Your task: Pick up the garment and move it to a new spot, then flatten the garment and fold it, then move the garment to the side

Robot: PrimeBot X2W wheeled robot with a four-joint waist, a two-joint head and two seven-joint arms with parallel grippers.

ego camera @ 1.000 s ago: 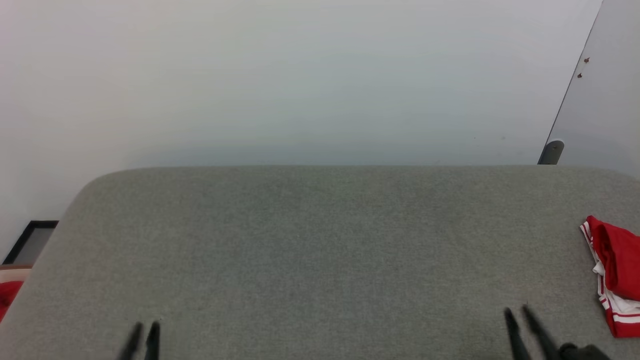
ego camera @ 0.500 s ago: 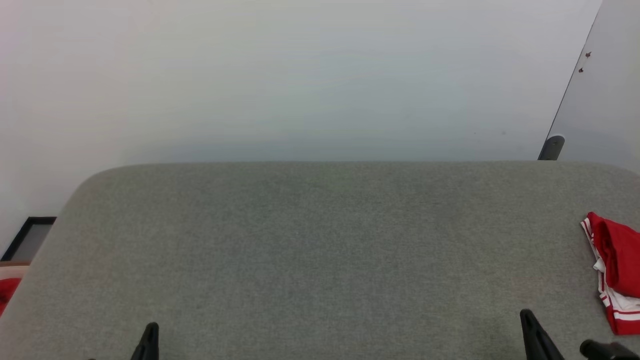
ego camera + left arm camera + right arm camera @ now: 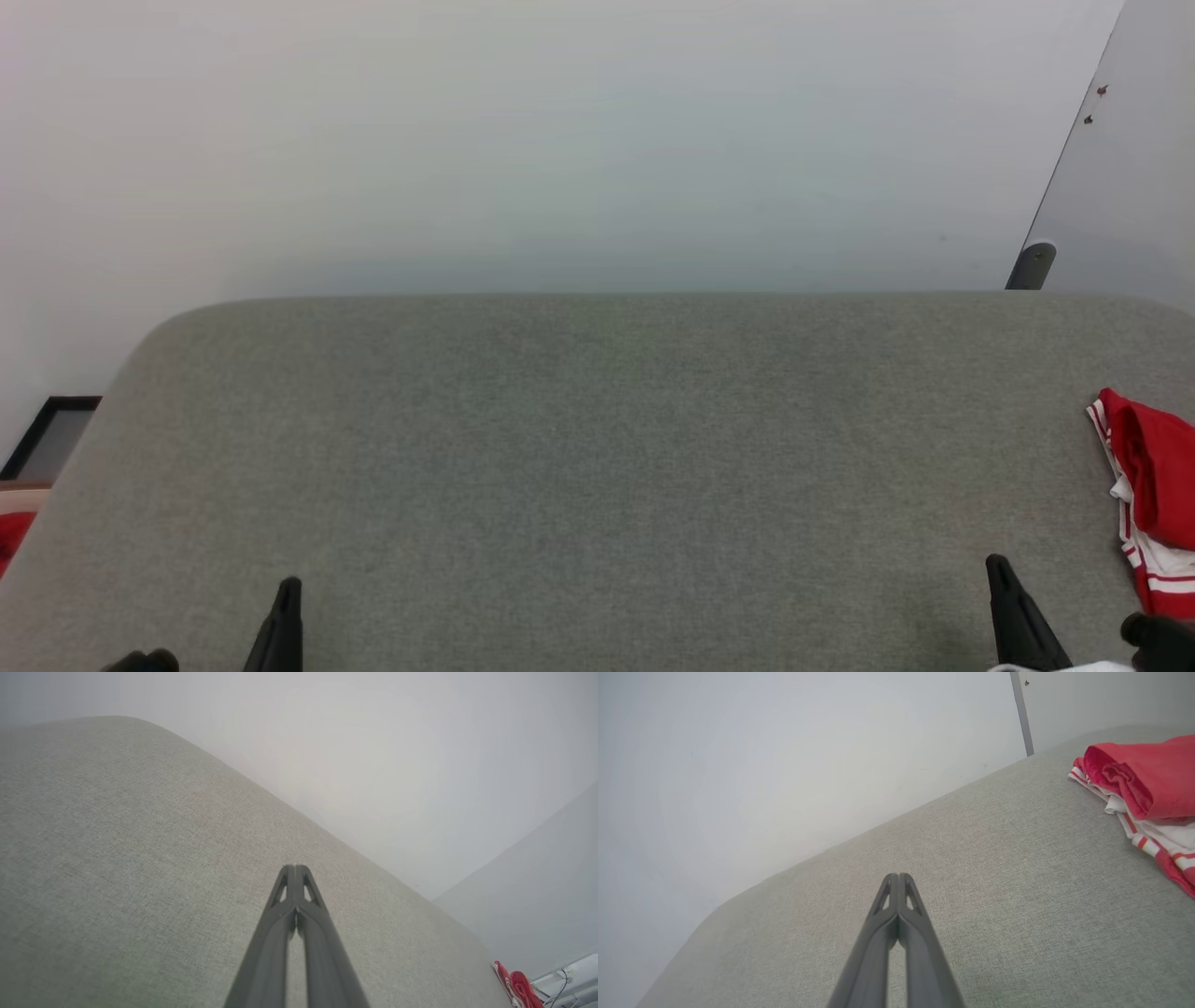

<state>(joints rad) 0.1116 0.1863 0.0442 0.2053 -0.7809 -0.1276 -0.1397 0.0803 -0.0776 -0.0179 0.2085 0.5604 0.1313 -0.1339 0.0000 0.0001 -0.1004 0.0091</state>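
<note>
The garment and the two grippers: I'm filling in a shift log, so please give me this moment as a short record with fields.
surface: grey fabric top, pale wall behind it
garment: red and white, folded at the right edge of the grey fabric top, partly cut off in the head view
left gripper: shut, empty, at the near left
right gripper: shut, empty, at the near right, beside the garment but apart from it
contact: neither gripper touches the garment
</note>
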